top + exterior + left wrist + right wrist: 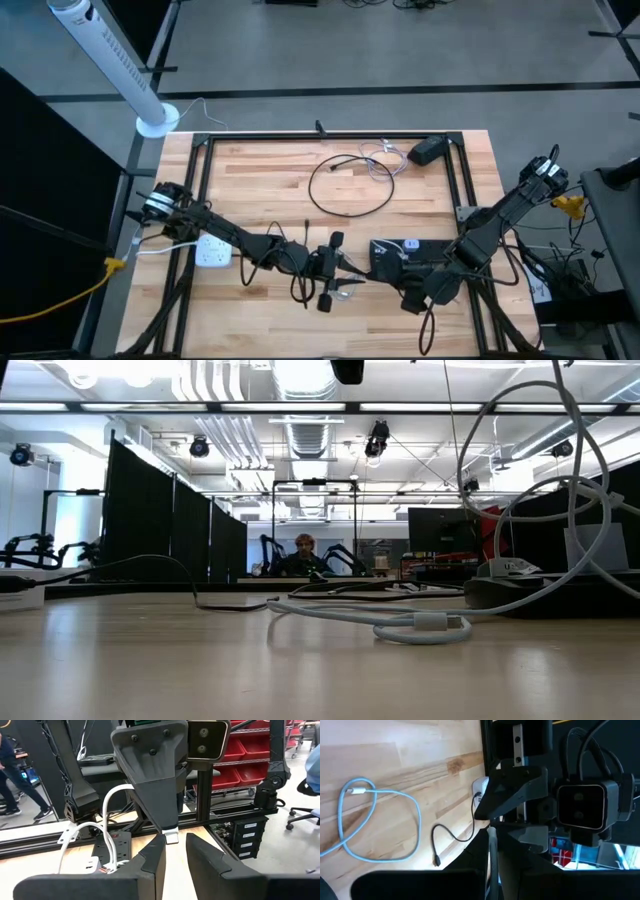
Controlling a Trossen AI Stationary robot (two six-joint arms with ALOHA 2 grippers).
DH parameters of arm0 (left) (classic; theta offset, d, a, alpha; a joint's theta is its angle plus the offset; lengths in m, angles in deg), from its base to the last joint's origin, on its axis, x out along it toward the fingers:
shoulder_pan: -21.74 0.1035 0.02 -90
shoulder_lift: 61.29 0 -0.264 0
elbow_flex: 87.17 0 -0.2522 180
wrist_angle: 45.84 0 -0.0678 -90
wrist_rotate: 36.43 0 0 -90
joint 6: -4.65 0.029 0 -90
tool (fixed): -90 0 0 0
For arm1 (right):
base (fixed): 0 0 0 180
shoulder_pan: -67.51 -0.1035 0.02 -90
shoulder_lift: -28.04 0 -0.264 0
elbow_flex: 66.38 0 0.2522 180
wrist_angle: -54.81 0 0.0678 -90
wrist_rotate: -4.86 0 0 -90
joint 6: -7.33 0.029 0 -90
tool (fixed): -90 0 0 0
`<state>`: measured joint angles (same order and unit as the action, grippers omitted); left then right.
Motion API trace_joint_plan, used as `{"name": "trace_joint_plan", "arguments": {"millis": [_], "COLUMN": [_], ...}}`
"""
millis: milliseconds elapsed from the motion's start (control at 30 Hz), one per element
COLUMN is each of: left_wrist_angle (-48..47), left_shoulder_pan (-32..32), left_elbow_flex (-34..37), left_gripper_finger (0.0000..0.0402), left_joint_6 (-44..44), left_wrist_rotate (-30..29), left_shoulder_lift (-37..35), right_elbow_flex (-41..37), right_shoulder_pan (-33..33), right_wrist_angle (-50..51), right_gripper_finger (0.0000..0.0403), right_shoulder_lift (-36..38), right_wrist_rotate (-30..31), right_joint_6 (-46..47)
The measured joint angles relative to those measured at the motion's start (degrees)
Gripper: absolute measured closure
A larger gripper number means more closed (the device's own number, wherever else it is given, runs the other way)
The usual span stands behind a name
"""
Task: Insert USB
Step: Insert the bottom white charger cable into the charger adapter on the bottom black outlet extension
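- Between my two hands, near the surface (260,190) front edge, the silver plug (171,836) sits pinched in the right hand (491,845), presented outward for a handover.
- Left hand (175,855) stands narrow around the plug, not visibly gripping.
- White power strip (212,250) waits near the left arm.

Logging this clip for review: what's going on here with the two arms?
Both arms meet over the front middle of the table. The right gripper is shut on a small silver USB plug and holds it toward the left gripper, whose fingers stand slightly apart just in front of it. A white power strip lies by the left arm.
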<state>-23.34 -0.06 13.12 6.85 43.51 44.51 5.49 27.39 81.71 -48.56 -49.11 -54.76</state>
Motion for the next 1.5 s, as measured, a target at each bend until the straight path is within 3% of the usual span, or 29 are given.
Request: {"name": "trace_joint_plan", "arguments": {"millis": [200, 433, 567, 667, 867, 1133, 1333, 1500], "left_wrist_angle": [0.7, 0.4, -0.3, -3.6, -16.0, -26.9, -29.6, -28.4], "left_shoulder_pan": [-0.2, -0.2, -0.2, -0.5, -0.7, -0.3, 2.7, 7.5], "left_elbow_flex": [0.0, 0.0, 0.0, 0.0, 0.0, 0.0, 3.6, 6.3], "left_gripper_finger": [0.0396, 0.0402, 0.0401, 0.0401, 0.0401, 0.0401, 0.0364, 0.0289], "left_joint_6": [0.3, 0.3, 0.3, -0.9, -7.2, -12.7, -18.2, -19.9], "left_wrist_rotate": [0.7, 0.4, 0.3, -2.1, -10.9, -14.0, -21.8, -16.5], "left_shoulder_lift": [0.0, 0.0, 0.0, 0.0, 0.0, 0.0, 0.4, 1.4], "right_elbow_flex": [0.0, -0.1, -0.1, -0.1, -0.1, -0.1, -0.1, -0.1], "right_shoulder_pan": [0.1, 0.1, 0.1, 0.1, 4.3, 15.7, 19.8, 16.8], "right_wrist_angle": [0.6, 0.7, 0.9, 5.4, 19.5, 18.8, 18.8, 18.4], "right_gripper_finger": [0.0359, 0.0308, 0.0301, 0.031, 0.0328, 0.0277, 0.0233, 0.0226], "right_shoulder_lift": [0.0, 0.0, 0.0, 0.0, -1.2, -1.4, -1.1, -0.3], "right_wrist_rotate": [0.7, 0.4, 0.4, -0.1, -11.5, -23.1, -32.0, -32.0], "right_joint_6": [0.8, 0.7, 1.1, 6.2, 21.9, 24.7, 24.7, 26.4]}}
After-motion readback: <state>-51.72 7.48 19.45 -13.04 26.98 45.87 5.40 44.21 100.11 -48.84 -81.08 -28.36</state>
